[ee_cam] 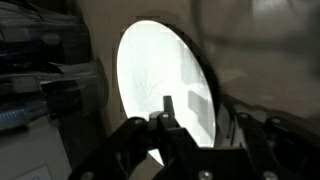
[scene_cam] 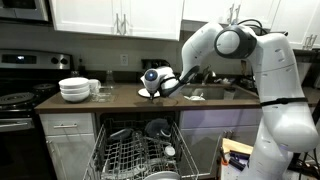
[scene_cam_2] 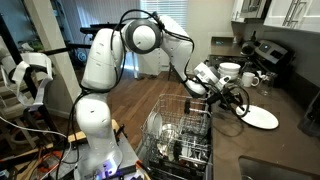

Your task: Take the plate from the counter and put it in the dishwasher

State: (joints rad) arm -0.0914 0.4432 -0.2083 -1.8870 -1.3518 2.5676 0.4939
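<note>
So the plate (scene_cam_2: 264,118) is lying flat on the bench (scene_cam_2: 282,146), close to the edge above the open dishwasher (scene_cam_2: 180,135). The hand (scene_cam_2: 236,103) sits low at its rim, probably because a thin plate only offers an edge. It's not pinching yet, but can't tell if it's closing or just open.

The plate (scene_cam_2: 262,118) is white, the counter (scene_cam: 120,97) dark brown, the bowls (scene_cam: 74,89) white, the racks (scene_cam: 130,155) grey.
</note>
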